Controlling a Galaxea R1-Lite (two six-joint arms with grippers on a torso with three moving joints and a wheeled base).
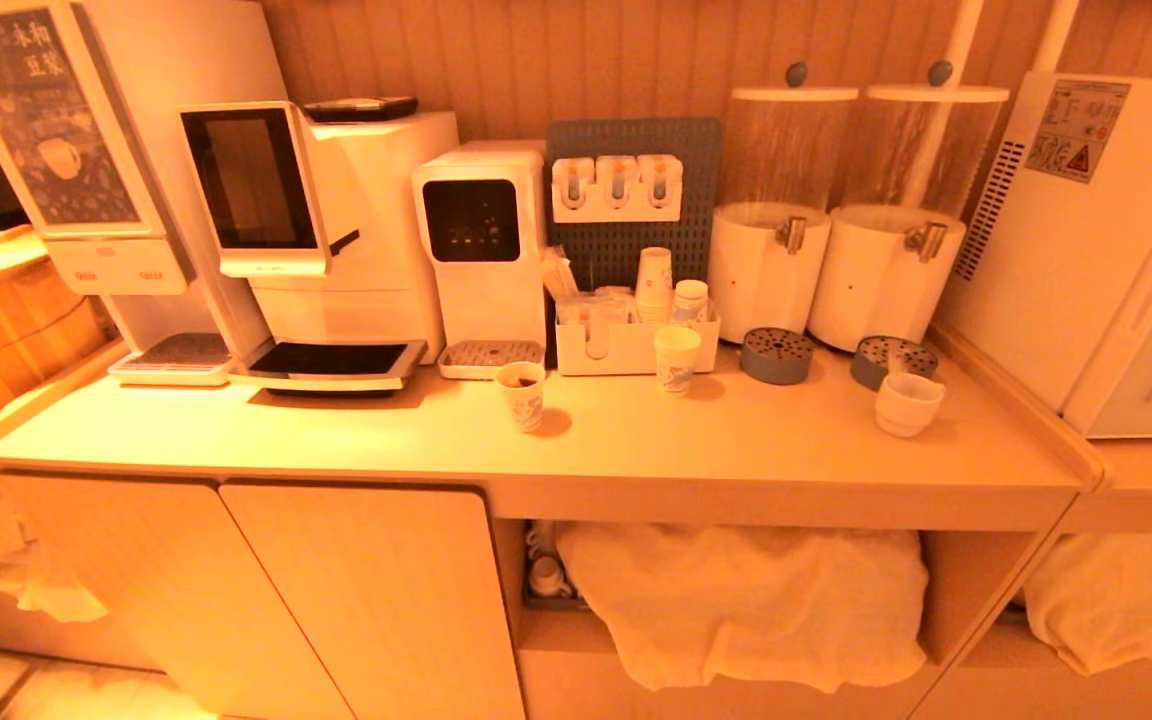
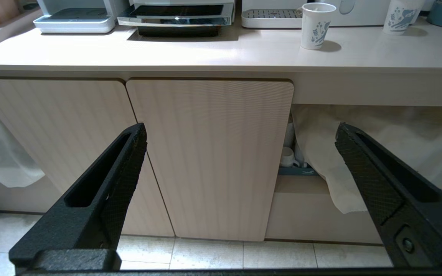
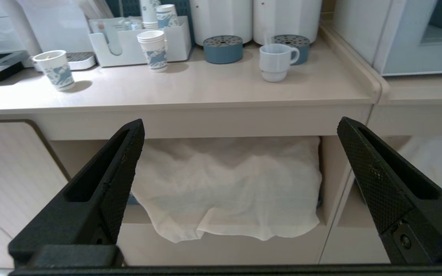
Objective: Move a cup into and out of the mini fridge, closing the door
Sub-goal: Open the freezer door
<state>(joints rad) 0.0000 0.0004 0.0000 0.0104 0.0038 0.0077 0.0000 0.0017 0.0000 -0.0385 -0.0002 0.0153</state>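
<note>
The white ceramic cup (image 1: 907, 402) (image 3: 276, 61) stands upright on the counter's right end, its handle towards the fridge. Just right of it, past the counter's raised edge, is the white mini fridge (image 1: 1086, 240) (image 3: 363, 30), with the door (image 1: 1151, 350) (image 3: 420, 42) shut and only part of its glass window showing. Neither arm appears in the head view. My left gripper (image 2: 240, 132) hangs open below counter height, facing the cabinet doors. Open as well, my right gripper (image 3: 240, 128) faces the cloth-covered shelf under the counter, below and short of the cup.
Two printed paper cups (image 1: 522, 394) (image 1: 677, 357) stand mid-counter before a white organiser (image 1: 636, 345). Two drink dispensers (image 1: 836, 260) with grey drip trays (image 1: 777, 355) sit behind the cup. Drink machines (image 1: 336, 240) fill the left. The counter has a raised right edge (image 1: 1021, 405).
</note>
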